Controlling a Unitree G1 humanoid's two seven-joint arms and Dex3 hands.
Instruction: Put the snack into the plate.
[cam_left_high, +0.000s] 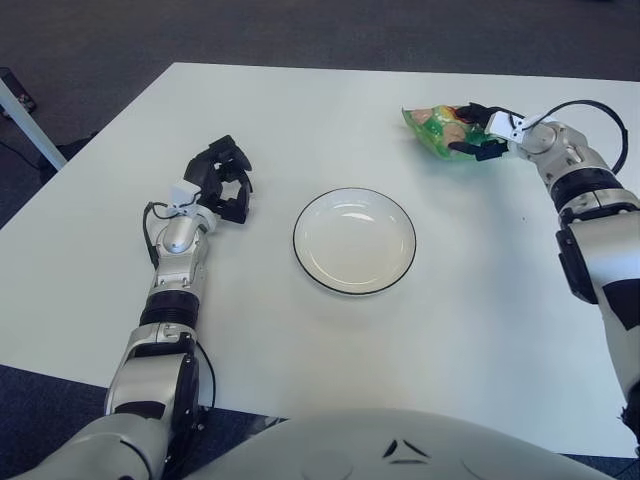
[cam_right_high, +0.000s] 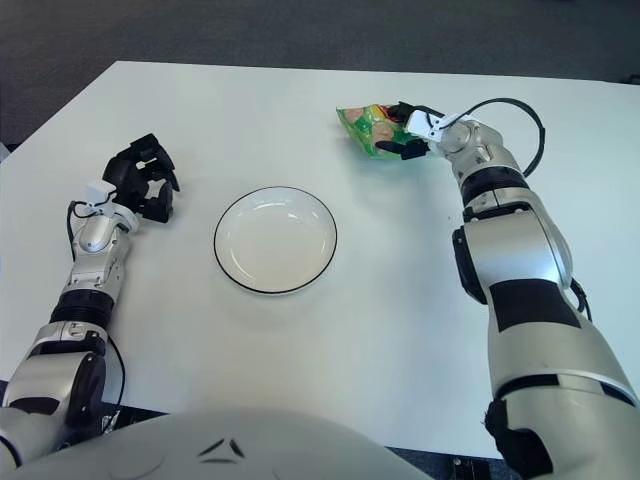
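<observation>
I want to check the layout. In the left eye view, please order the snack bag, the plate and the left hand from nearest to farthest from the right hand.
1. Snack bag: between the right hand's open fingers, far right.
2. Plate: table centre.
3. Left hand: left of the plate.
</observation>
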